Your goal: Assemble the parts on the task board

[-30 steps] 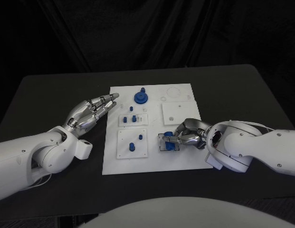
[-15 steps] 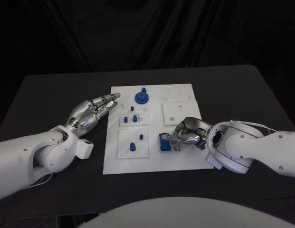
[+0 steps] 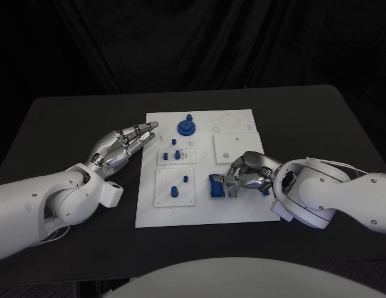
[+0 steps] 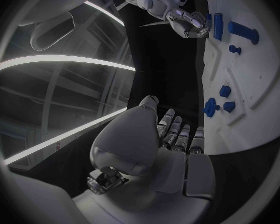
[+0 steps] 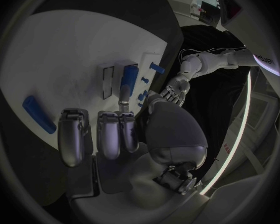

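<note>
Head view of the black table (image 3: 58, 124) with the white task board (image 3: 237, 208) at its centre. The right hand (image 3: 247, 175) rests over the board's 4 o'clock region, its fingers curled toward a long blue part (image 3: 217, 185) lying on the board. The fingertips lie at or against this part, but whether they grip it cannot be told; in the right wrist view the fingers (image 5: 109, 134) reach toward the same elongated part (image 5: 128, 80) without plainly enclosing it.

The left hand (image 3: 119, 149) hovers at the board's 9 o'clock edge — fingers extended, slightly apart, holding nothing.

Other blue parts on the board: a round piece with a peg (image 3: 186, 127) at 12 o'clock, a pair of small pieces (image 3: 170, 155) near the centre, and two small pegs (image 3: 178, 185) at about 7 o'clock. A further blue bar (image 5: 38, 114) lies apart on the board in the right wrist view.
</note>
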You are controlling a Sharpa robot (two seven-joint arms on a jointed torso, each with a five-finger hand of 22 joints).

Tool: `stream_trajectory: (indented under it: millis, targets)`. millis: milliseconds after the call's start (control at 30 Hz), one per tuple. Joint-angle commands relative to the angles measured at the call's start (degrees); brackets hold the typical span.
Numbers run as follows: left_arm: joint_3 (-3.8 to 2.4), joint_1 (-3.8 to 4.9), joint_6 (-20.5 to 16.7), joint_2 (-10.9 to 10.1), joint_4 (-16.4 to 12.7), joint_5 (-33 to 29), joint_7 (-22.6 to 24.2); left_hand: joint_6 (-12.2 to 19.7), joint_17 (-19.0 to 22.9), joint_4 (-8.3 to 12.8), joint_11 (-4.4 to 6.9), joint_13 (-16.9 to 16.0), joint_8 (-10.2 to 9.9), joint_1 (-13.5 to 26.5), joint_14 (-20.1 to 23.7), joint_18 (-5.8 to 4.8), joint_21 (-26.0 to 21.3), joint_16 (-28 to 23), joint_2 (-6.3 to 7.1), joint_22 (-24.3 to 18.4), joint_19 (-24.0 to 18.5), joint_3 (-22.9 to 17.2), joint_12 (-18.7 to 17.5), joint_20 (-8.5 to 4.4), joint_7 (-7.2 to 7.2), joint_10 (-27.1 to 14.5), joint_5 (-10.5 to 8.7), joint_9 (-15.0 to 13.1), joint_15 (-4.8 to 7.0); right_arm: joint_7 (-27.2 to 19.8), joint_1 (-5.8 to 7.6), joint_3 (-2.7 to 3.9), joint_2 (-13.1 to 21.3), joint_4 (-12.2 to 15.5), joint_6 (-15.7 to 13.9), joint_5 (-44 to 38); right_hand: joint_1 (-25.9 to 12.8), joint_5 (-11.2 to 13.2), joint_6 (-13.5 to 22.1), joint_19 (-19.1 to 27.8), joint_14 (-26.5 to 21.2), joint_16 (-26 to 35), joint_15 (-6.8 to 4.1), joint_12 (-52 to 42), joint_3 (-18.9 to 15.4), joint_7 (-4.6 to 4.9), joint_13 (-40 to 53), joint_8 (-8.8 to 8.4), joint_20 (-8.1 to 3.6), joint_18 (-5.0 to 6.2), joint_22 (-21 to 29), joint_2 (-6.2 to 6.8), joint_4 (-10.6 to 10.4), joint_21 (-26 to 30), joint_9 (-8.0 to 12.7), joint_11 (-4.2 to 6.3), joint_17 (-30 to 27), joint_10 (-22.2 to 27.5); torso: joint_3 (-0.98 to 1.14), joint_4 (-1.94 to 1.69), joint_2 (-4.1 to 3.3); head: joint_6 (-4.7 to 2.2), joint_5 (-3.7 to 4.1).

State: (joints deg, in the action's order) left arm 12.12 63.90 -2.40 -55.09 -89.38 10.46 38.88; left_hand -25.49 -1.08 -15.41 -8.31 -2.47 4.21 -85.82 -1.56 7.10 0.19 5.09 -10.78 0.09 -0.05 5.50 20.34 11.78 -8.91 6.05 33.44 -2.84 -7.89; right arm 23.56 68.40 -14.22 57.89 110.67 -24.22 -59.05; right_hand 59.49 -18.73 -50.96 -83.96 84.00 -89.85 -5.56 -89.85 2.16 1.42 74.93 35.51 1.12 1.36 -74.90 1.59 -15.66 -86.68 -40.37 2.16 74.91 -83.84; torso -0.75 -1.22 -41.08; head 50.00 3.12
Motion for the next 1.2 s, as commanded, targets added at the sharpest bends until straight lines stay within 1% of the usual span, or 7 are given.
stream_trajectory:
  millis: [33, 267, 333, 767, 900, 1000, 1200]
  targets:
    - [-0.03, -0.14, 0.96, 0.02, -0.04, 0.41, 4.91, 0.14, -0.06, 0.03, -0.47, -0.04, 0.01, -0.64, -0.09, 0.77, -0.19, 0.4, -0.12, -0.09, 0.05, -0.39, -0.01, 0.4, -0.75, -0.09, 0.32, -0.03, -0.47, -2.67, -0.09, 0.03, 0.89, 0.83, -2.43, -0.44, 2.67, -1.72, 0.46, -4.33, 5.84, 0.16, -0.28, -0.15, 0.18, -0.04, 15.07, 0.43, -0.51, -0.35, -13.77, 0.05, 0.7, 0.06, -0.5, 0.41, 14.36, -6.16, -0.01, 0.01, -0.03, 0.0, -0.13]
    - [-0.03, -0.14, 0.89, -0.06, -0.06, 0.41, 4.85, 0.06, -0.07, 0.05, -0.54, -0.06, 0.03, -0.66, -0.13, 0.79, -0.19, 0.47, -0.13, -0.09, 0.05, -0.44, 0.12, 0.48, -0.79, -0.04, 0.34, -0.04, -0.54, -3.06, 0.0, 0.05, 3.65, 2.49, -1.34, -0.44, 6.36, -2.57, 1.07, -4.49, 5.88, 0.08, -0.4, -0.15, 0.09, -0.17, 15.07, 0.78, -0.62, -0.44, -13.9, 0.04, 1.33, -0.25, -1.19, 0.54, 14.54, -6.16, 0.01, 0.0, 0.05, 0.0, -0.16]
    - [-0.03, -0.14, 0.89, -0.06, -0.05, 0.41, 4.82, -0.01, -0.07, 0.06, -0.58, -0.07, 0.05, -0.66, -0.14, 0.8, -0.19, 0.49, -0.13, -0.09, 0.05, -0.46, 0.2, 0.5, -0.83, 0.01, 0.35, -0.05, -0.57, -2.38, 0.07, 0.05, 4.65, 2.94, -0.74, -0.55, 7.77, -4.43, 1.51, -4.48, 5.65, 0.56, -0.39, -0.15, 0.38, -0.06, 15.07, 0.07, -0.65, -0.43, -13.88, -0.3, 1.53, -0.21, -0.76, 0.47, 13.37, -6.16, 0.0, -0.04, 0.07, 0.0, -0.11]
    - [-0.03, -0.14, 0.47, 0.13, 0.02, 0.41, 4.64, -0.22, -0.09, 0.09, -0.74, -0.1, 0.11, -0.68, -0.2, 0.82, -0.19, 0.59, -0.09, -0.09, 0.05, -0.51, 0.42, 0.62, -0.97, 0.16, 0.36, -0.08, -0.67, 4.21, 2.03, 0.0, 10.86, 3.72, 2.6, -5.73, 6.61, -6.0, 0.2, -4.27, 5.49, 0.9, -0.18, -0.15, -1.15, 0.16, 15.07, -1.29, -0.45, -0.29, -13.69, -0.31, -0.85, 0.24, 0.71, 0.24, 12.53, -6.16, -0.07, 0.06, -0.01, 0.0, -0.02]
    - [-0.03, -0.16, 0.65, 0.39, 0.29, 0.41, 4.64, -0.22, -0.09, 0.09, -0.74, -0.1, 0.11, -0.68, -0.2, 0.82, -0.19, 0.59, -0.09, -0.09, 0.05, -0.51, 0.42, 0.62, -0.97, 0.16, 0.36, -0.08, -0.67, 5.34, 2.16, -0.01, 10.59, 3.42, 3.84, -7.52, 8.84, 1.11, 0.11, -4.27, 5.5, 0.89, -0.15, -0.15, -2.53, 0.29, 15.07, -1.46, -0.43, -0.3, -13.7, 1.12, 0.05, 0.23, 0.88, 0.17, 12.55, -6.16, -0.12, -0.06, -0.03, 0.0, 0.3]
    - [-0.03, -0.18, 0.77, 0.55, 0.39, 0.41, 4.67, -0.21, -0.09, 0.1, -0.78, -0.11, 0.12, -0.67, -0.22, 0.83, -0.19, 0.62, -0.08, -0.09, 0.05, -0.52, 0.45, 0.67, -1.01, 0.21, 0.36, -0.08, -0.71, 5.82, 2.18, -0.02, 9.97, 3.19, 4.63, -8.81, 10.03, 5.67, 1.15, -4.29, 5.53, 0.84, -0.17, -0.15, -4.03, 0.19, 15.07, 2.05, -0.47, -0.29, -13.69, 1.47, 0.35, 0.24, -2.28, 0.32, 12.63, -6.16, -0.17, -0.04, 0.0, 0.0, 0.28]
    - [-0.03, -0.2, 0.81, 0.55, 0.31, 0.41, 4.66, -0.21, -0.09, 0.1, -0.78, -0.11, 0.12, -0.67, -0.22, 0.83, -0.19, 0.62, -0.08, -0.09, 0.05, -0.52, 0.45, 0.67, -1.01, 0.21, 0.36, -0.08, -0.71, 6.75, 2.2, -0.02, 9.58, 2.8, 5.15, -11.06, 10.88, 6.33, 1.99, -4.22, 5.49, 0.91, -0.29, -0.15, -4.51, 0.0, 15.07, 3.69, -0.52, -0.24, -13.63, 1.27, 0.39, 0.4, -3.86, 0.38, 12.43, -6.16, -0.2, -0.02, -0.03, 0.0, -0.24]
